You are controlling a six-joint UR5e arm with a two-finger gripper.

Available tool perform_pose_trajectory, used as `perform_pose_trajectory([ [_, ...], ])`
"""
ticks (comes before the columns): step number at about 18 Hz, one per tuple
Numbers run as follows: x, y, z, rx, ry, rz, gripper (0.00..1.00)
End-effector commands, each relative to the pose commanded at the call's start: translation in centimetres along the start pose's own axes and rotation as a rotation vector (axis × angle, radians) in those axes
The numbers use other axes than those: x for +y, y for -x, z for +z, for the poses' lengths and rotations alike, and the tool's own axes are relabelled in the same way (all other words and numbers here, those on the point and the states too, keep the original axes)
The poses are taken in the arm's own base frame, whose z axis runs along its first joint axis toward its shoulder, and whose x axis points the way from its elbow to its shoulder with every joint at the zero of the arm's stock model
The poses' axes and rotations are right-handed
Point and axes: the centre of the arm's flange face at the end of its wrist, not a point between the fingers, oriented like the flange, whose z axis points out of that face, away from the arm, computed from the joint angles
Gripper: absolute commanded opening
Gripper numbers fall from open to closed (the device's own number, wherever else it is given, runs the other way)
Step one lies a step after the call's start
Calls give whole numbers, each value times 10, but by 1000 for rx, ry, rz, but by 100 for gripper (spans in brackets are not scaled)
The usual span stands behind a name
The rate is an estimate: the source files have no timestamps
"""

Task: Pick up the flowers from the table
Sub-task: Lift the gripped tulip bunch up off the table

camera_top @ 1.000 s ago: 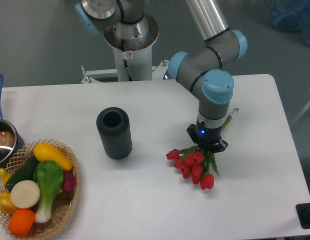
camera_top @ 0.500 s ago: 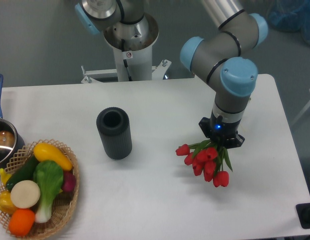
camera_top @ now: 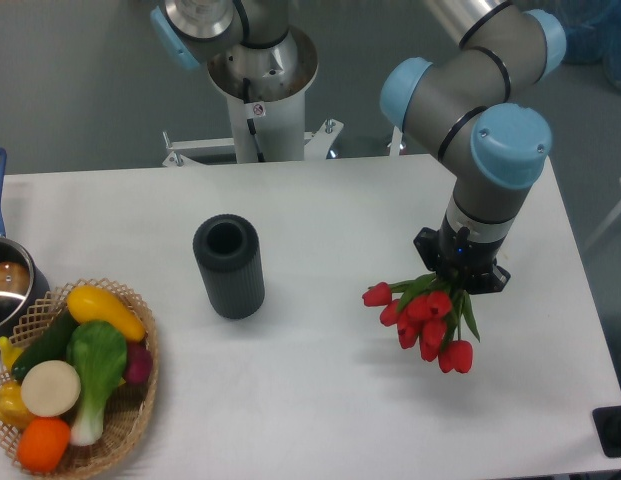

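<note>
A bunch of red tulips with green leaves, the flowers [camera_top: 425, 318], hangs head-down under my gripper [camera_top: 458, 277], lifted off the white table [camera_top: 320, 400]. The gripper is shut on the stems of the flowers, and the fingers themselves are hidden behind the wrist and leaves. The blooms fan out to the lower left and below the gripper, over the right half of the table.
A dark grey cylindrical vase [camera_top: 230, 265] stands upright left of centre. A wicker basket of vegetables [camera_top: 75, 375] sits at the front left corner, with a metal pot [camera_top: 8, 285] behind it at the left edge. The robot base [camera_top: 260, 80] is beyond the far edge.
The gripper has risen and shifted right with the flowers in its grip; the bunch has left the tabletop and now hangs higher and farther right.
</note>
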Motion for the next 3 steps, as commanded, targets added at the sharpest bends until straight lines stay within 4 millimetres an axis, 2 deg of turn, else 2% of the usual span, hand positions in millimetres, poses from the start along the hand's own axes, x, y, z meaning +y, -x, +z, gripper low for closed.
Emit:
perform_pose_trajectory([
  [3,1,0,1,-6,33,3,2],
])
